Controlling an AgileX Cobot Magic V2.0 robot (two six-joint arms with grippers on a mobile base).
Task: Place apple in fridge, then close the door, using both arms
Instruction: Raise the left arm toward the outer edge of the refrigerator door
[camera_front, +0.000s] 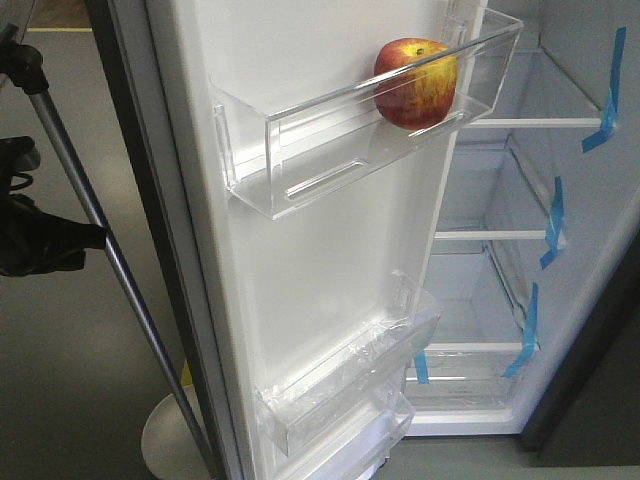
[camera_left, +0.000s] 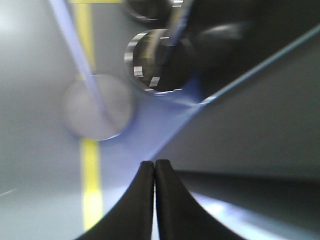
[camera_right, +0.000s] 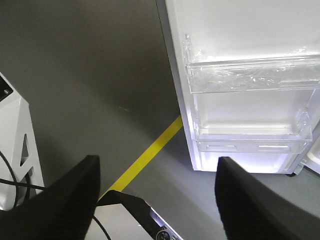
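Observation:
The red and yellow apple (camera_front: 416, 83) rests in the upper clear bin (camera_front: 300, 150) on the white inner face of the open door (camera_front: 320, 270). To its right the fridge (camera_front: 520, 180) shows its white inside, with glass shelves and blue tape strips. My left gripper (camera_left: 154, 165) is shut with nothing in it, near the door's dark outer face (camera_left: 260, 120); that view is blurred. My right gripper (camera_right: 157, 162) is open and empty, above the grey floor beside the door's lower bins (camera_right: 250, 75). A black arm part (camera_front: 30, 230) shows at the left edge.
A thin silver pole (camera_front: 100, 220) with a disc foot (camera_front: 170, 435) stands left of the door. A yellow floor line (camera_right: 150, 150) runs by the door's foot. White equipment (camera_right: 15, 150) and a dark-edged base (camera_right: 135, 220) lie under the right gripper.

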